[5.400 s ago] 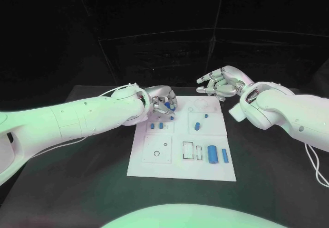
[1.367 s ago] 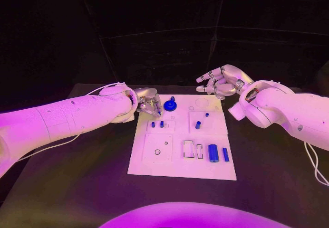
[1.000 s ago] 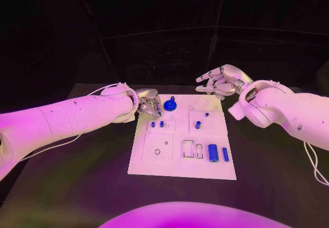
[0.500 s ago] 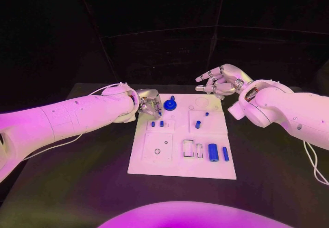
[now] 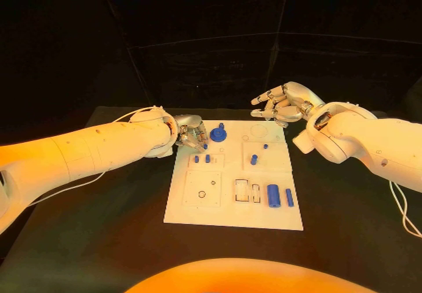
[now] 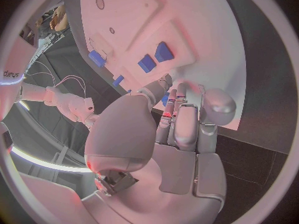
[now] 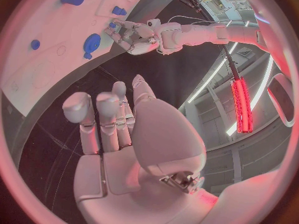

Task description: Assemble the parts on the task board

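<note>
The white task board (image 5: 233,210) lies in the middle of the black table. A blue round part with a knob (image 5: 218,133) stands near its far left corner and shows again in the right wrist view (image 7: 92,43). My left hand (image 5: 188,135) hovers just left of that part with its fingers curled. A small blue bit (image 6: 165,98) shows at its fingertips; whether it is held is unclear. My right hand (image 5: 282,104) is raised beyond the board's far right corner, fingers spread, holding nothing. Two small blue pieces (image 5: 201,159) lie below the left hand.
A blue peg (image 5: 253,160) and a tiny blue piece (image 5: 266,147) sit in the board's right upper field. Two blue cylinders (image 5: 280,196) lie near the right edge beside rectangular slots (image 5: 241,190). Bare black table (image 5: 97,232) surrounds the board.
Since 5.4 s ago my left hand has drawn back to the left, leaving the blue round part uncovered. In the last second both hands hardly move.
</note>
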`<action>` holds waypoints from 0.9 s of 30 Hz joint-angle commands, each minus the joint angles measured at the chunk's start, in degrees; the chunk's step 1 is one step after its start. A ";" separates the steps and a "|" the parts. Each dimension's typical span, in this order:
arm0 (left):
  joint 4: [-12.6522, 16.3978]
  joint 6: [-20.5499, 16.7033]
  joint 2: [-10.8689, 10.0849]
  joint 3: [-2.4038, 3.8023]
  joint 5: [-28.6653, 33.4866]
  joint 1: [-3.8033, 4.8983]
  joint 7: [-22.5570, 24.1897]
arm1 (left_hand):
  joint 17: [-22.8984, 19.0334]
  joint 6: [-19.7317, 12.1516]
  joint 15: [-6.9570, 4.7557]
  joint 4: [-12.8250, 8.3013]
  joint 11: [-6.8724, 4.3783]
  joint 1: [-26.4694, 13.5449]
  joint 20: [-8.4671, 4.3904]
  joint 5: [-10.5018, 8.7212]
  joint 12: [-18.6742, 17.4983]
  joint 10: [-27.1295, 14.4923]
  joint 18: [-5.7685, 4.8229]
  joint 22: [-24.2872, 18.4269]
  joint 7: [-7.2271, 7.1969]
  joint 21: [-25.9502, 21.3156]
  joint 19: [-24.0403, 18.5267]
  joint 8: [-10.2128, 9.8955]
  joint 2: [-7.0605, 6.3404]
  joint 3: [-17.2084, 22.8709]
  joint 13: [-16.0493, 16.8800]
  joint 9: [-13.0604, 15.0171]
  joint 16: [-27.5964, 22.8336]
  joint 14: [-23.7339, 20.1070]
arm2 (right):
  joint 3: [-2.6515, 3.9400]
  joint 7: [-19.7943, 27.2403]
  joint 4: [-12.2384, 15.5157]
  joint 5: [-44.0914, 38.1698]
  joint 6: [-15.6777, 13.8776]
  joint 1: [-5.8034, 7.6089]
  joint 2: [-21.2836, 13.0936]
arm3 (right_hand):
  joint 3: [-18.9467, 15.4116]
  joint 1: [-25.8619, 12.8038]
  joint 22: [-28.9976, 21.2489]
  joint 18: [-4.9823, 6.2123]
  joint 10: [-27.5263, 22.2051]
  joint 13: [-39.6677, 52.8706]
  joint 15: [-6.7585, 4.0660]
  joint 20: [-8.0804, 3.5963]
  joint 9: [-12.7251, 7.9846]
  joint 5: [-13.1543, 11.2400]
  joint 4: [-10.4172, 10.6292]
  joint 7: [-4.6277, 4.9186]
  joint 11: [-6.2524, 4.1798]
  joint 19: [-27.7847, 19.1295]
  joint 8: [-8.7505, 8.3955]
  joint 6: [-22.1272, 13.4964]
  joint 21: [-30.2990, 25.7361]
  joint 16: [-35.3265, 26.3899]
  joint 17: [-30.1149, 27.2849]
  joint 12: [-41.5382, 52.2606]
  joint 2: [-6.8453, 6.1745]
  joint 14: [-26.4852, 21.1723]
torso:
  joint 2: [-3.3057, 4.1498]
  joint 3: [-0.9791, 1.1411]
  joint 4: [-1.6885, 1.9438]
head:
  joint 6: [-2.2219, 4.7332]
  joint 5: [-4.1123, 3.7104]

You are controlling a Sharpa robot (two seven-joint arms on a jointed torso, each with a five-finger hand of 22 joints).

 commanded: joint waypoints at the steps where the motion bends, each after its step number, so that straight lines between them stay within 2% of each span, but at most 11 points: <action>1: 0.12 -0.43 -0.08 0.04 0.18 0.07 -0.36 | -0.22 -1.48 0.53 -0.07 -0.10 -0.11 0.31 -0.06 -0.49 -0.57 -0.62 -0.04 0.15 -0.18 -0.09 -0.83 -0.75 -0.24 0.07 -0.06 -0.22 0.70 | 0.04 0.26 -0.05 0.10 0.21 0.10 -0.03 | -0.23 0.05 -0.11 0.95 -0.48 -0.16 0.01 -0.09 -0.05 0.23 -0.05 -0.14 0.04 -0.37 0.32 -0.35 -0.23 -0.39 -0.08 0.08 0.50 0.28 | -0.04 -0.01 0.03 | 0.04 0.04; 5: 0.05 -1.34 -0.18 0.04 0.18 0.07 -0.43 | -0.61 -2.74 0.60 -0.02 0.01 -0.35 0.37 -0.07 -0.72 -0.92 -0.50 -0.51 0.29 -0.72 -0.29 -1.34 -1.07 -0.56 0.10 -0.02 -0.34 0.60 | 0.04 -0.47 -0.46 -0.02 1.29 0.10 -0.08 | -0.33 0.02 -1.04 1.14 -1.04 -0.68 0.07 -0.06 -0.08 0.21 -0.05 -0.09 0.10 -1.04 0.27 -0.52 -0.91 -1.00 -0.62 -0.47 0.45 0.02 | -0.05 -0.01 0.01 | 0.10 0.01; 8: -0.19 -1.81 -0.37 0.04 0.18 0.07 -0.59 | -0.76 -3.16 0.67 0.00 0.10 -0.42 0.42 -0.07 -0.90 -1.24 -0.46 -0.69 0.36 -0.95 -0.40 -1.38 -1.20 -0.75 0.09 0.02 -0.39 0.55 | 0.04 -1.88 -1.30 -1.03 3.30 0.11 -0.16 | -0.54 0.23 -5.24 1.97 -3.79 -1.70 0.58 0.30 -0.12 0.08 -0.01 0.34 0.56 -4.46 0.17 -1.18 -4.25 -4.51 -3.76 -1.99 0.61 -2.17 | -0.04 -0.02 0.00 | 0.14 0.00; 12: -0.66 -2.43 -1.01 0.07 1.19 0.07 -0.52 | -0.96 -3.32 0.73 0.07 0.19 -0.54 0.47 -0.07 -1.05 -1.53 -0.44 -0.83 0.43 -1.12 -0.47 -1.31 -1.26 -0.95 0.09 0.07 -0.46 0.50 | 0.03 -3.41 -2.27 -4.58 5.38 0.11 -0.50 | -0.24 1.74 -7.88 2.55 -7.31 -5.97 0.91 0.70 0.19 0.03 -0.28 0.47 0.88 -6.92 1.30 0.23 -6.72 -7.64 -6.72 -6.80 1.23 -4.42 | -0.02 -0.01 0.01 | 0.26 0.01; 16: -0.94 -3.72 -2.57 0.14 6.39 0.09 0.21 | -1.09 -3.00 0.80 0.16 0.29 -0.57 0.52 -0.06 -1.08 -1.61 -0.39 -1.07 0.62 -1.40 -0.56 -1.04 -1.12 -1.04 0.12 0.20 -0.49 0.47 | 0.02 -4.95 -2.61 -12.79 5.88 0.09 -1.32 | 1.32 5.49 -5.18 2.04 -7.26 -14.20 0.58 0.50 0.32 -0.25 -1.83 0.16 0.69 -4.52 2.56 3.27 -4.88 -8.60 -8.28 -14.53 1.75 -3.91 | -0.12 -0.07 -0.07 | 0.73 -0.60; 18: -0.72 -5.22 -3.64 0.17 10.49 0.10 1.85 | -1.32 -2.02 0.92 0.20 0.47 -0.43 0.62 -0.05 -1.00 -1.51 -0.30 -1.51 0.71 -1.88 -0.73 -0.45 -0.82 -1.00 0.19 0.42 -0.57 0.41 | 0.01 -5.83 -2.34 -18.63 5.56 -0.08 -1.87 | 2.14 6.48 -2.67 1.56 -6.11 -18.01 0.50 0.20 0.29 -0.48 -2.18 -0.04 0.43 -2.34 3.02 4.86 -2.93 -7.14 -7.11 -18.19 1.81 -2.38 | -0.13 -0.02 -0.15 | 1.10 -1.43; 20: -0.29 -7.22 -4.68 0.18 15.21 0.11 4.67 | -1.35 -0.86 1.04 0.21 0.61 -0.23 0.71 -0.05 -0.75 -1.09 -0.27 -1.68 0.77 -2.09 -0.81 0.24 -0.45 -0.84 0.30 0.64 -0.53 0.40 | 0.01 -6.73 -1.99 -23.91 5.15 -0.34 -2.35 | 2.77 7.08 -0.72 1.14 -4.58 -20.93 0.30 0.03 0.22 -0.55 -2.38 -0.46 0.17 -0.75 3.27 6.14 -1.43 -5.66 -5.78 -20.95 1.65 -1.14 | -0.12 -0.02 -0.16 | 1.44 -2.25; 21: 0.01 -8.62 -5.24 0.18 18.40 0.12 7.38 | -1.47 0.04 1.10 0.24 0.66 -0.15 0.76 -0.04 -0.55 -0.77 -0.21 -1.98 0.88 -2.41 -0.93 0.77 -0.19 -0.74 0.37 0.81 -0.56 0.35 | 0.00 -7.22 -1.82 -26.66 4.96 -0.50 -2.56 | 2.99 7.19 0.31 0.91 -3.60 -22.76 0.18 -0.07 0.07 -0.76 -2.41 -0.51 0.10 0.05 3.19 6.63 -0.64 -4.95 -5.15 -22.72 1.20 -0.51 | -0.09 -0.02 -0.12 | 1.54 -2.44; 23: 0.85 -11.40 -6.32 0.18 25.36 0.12 13.99 | -2.21 2.78 1.11 -0.13 0.74 0.80 0.84 -0.02 0.07 0.23 0.10 -3.33 1.20 -3.86 -1.51 2.38 0.66 -0.08 0.57 1.35 -0.93 0.05 | 0.00 -8.26 -1.55 -31.63 4.38 -0.88 -2.86 | 3.43 7.32 1.56 0.65 -2.74 -24.84 0.07 -0.14 -0.07 -0.88 -2.36 -0.73 0.18 0.92 3.05 7.30 0.29 -4.12 -4.34 -24.79 0.91 0.04 | -0.13 -0.03 -0.10 | 1.89 -3.45; 25: 1.98 -13.61 -7.31 0.17 32.62 0.12 20.08 | -2.14 3.64 0.99 -0.56 0.42 1.66 0.80 -0.02 0.79 1.40 0.18 -3.43 1.04 -4.04 -1.65 2.95 1.28 0.49 0.82 1.48 -0.84 0.01 | -0.02 -9.26 -1.37 -35.61 3.50 -1.39 -3.03 | 3.68 7.46 2.14 0.51 -3.05 -25.88 0.07 -0.13 -0.24 -0.82 -2.38 -0.85 0.29 1.32 2.57 7.07 0.71 -3.67 -3.91 -25.88 0.66 0.32 | -0.13 0.00 -0.05 | 2.11 -4.28; 27: 3.01 -14.75 -7.97 0.15 39.77 0.11 24.76 | -5.43 3.79 1.01 -0.62 0.43 1.62 0.83 -0.02 1.00 1.57 0.74 -6.04 1.08 -6.84 -2.85 3.13 1.34 0.53 0.86 1.44 -2.60 -1.04 | -0.03 -10.18 -1.26 -38.41 3.02 -1.88 -3.12 | 3.99 7.50 2.99 0.33 -3.93 -27.08 0.18 -0.10 -0.42 -0.83 -2.29 -0.97 0.44 1.92 1.67 6.12 1.34 -2.95 -3.23 -27.19 0.40 0.75 | -0.14 0.00 0.07 | 2.32 -5.04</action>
